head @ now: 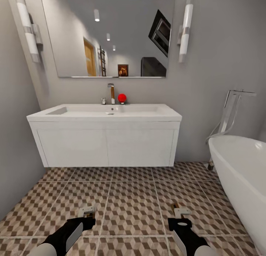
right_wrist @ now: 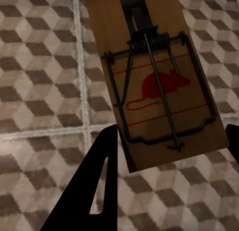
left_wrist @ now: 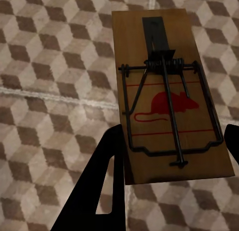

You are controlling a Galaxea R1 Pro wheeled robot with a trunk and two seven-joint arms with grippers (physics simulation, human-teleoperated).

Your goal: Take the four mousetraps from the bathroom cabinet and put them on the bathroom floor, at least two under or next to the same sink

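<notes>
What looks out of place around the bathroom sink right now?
A small red ball sits on the sink rim beside the tap, odd for a washbasin. Otherwise nothing is spilled or askew; each gripper holds a mousetrap above the floor.

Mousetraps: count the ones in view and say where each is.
2. One mousetrap is held between the left gripper's fingers, the other mousetrap between the right gripper's fingers, both above the tiled floor. Others may be elsewhere.
</notes>
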